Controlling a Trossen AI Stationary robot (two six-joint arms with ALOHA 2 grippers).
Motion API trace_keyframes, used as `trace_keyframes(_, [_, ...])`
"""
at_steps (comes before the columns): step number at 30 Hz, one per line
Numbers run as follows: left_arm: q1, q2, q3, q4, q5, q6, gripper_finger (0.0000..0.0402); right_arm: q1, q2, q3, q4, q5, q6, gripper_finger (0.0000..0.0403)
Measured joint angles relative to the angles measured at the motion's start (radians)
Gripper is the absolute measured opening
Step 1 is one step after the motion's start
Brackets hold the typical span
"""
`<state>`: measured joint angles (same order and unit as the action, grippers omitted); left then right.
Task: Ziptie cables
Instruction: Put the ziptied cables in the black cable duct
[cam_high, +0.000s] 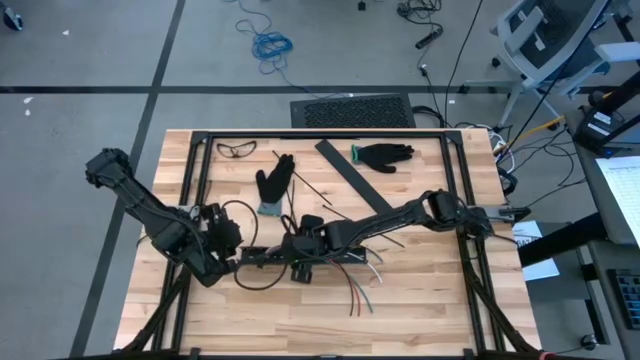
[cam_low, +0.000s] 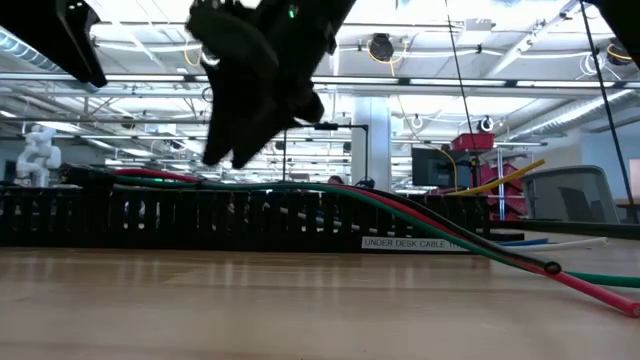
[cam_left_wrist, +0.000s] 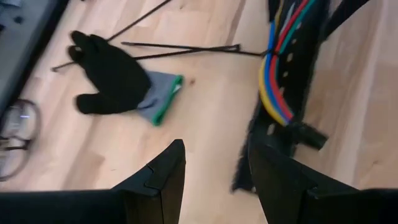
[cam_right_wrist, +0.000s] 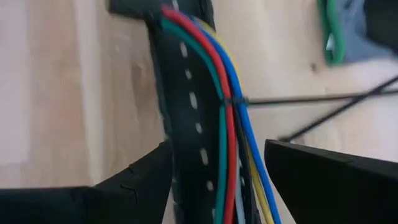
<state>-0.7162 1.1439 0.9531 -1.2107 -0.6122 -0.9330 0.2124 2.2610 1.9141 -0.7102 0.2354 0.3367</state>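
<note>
Table (cam_high: 420, 320): pale wood planks, I read a smooth, faintly satin finish. Cables (cam_right_wrist: 227, 124): smooth, slightly glossy plastic sheathing in red, green, blue, yellow. Slotted strip (cam_right_wrist: 186, 124) beneath them: matt black plastic. Glove (cam_left_wrist: 112, 78): black knit cloth, grey cuff, green hem. My left gripper's fingers (cam_left_wrist: 158, 183): dark, matt, hard plastic by the look.

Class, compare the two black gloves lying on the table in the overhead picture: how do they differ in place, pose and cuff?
The glove near the table's middle points its fingers toward the far edge; the glove at the far edge points its fingers sideways, toward the right arm's side. The middle glove shows a broad grey cuff; the far glove shows only a green rim. The middle glove lies among thin black sticks; the far one beside a black strip. Both are dark, flat and unworn.
</note>
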Motion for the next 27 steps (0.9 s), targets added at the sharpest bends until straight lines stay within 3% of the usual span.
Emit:
trace_keyframes(5, [0.0,0.001,-0.046,0.103,-0.002,-0.004,0.0171,-0.006,0.011,0.0,-0.03,0.07,-0.002,0.0242])
trace_keyframes(12, [0.004,0.001,-0.145,0.247,0.005,-0.034,0.0171,-0.032,0.011,0.0,-0.029,0.077,-0.011,0.0242])
trace_keyframes(17, [0.032,0.003,-0.172,0.444,0.171,-0.161,0.0171,-0.041,0.011,0.0,-0.029,0.078,-0.031,0.0242])
trace_keyframes(20, [0.024,0.004,-0.16,0.525,0.18,-0.186,0.0171,-0.048,0.011,0.0,-0.027,0.081,-0.048,0.0242])
trace_keyframes(27, [0.054,0.109,-0.161,0.444,0.235,-0.292,0.0171,-0.065,0.011,0.0,-0.028,0.085,-0.079,0.0242])
